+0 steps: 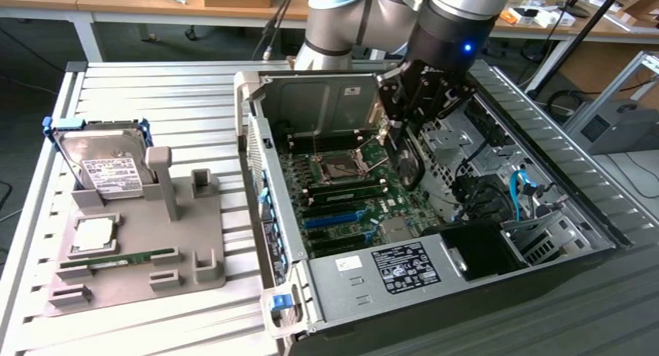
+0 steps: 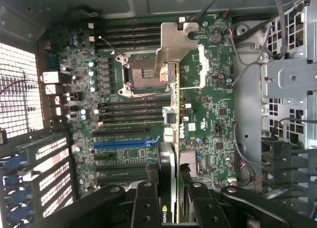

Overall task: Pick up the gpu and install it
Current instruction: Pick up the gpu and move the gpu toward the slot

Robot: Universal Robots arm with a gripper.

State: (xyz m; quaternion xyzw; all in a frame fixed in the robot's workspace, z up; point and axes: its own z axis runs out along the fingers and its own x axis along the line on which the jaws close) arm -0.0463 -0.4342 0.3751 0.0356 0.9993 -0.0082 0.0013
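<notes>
Wrist view: gripper (image 2: 171,191) has the gpu (image 2: 167,163) clamped edge-on, with black fingers (image 2: 146,203) pressed against both flat faces of the card. Green logo visible on the card's edge near the grip. The silver bracket (image 2: 174,40) is at the far end of the card, sitting in line with the CPU socket (image 2: 143,72) and partly covering its side.

The card runs along over the motherboard (image 2: 218,119), passing just beside the end of the blue slot (image 2: 124,144) and the black slots next to it. It isn't seated in any of them. Can't tell if the lower edge touches the board.

Exterior view: the arm reaches down into the open computer case (image 1: 412,271), gripper (image 1: 403,136) near the back wall. The gpu (image 1: 409,164) hangs below it as a dark slab, over the board between the CPU socket (image 1: 337,168) and the drive cage side.

Outside the case, on the exterior view's left, is the grey parts fixture (image 1: 139,275). A hard drive (image 1: 103,167) stands upright in it and a green memory stick (image 1: 119,259) lies flat, both well apart from the gripper.
</notes>
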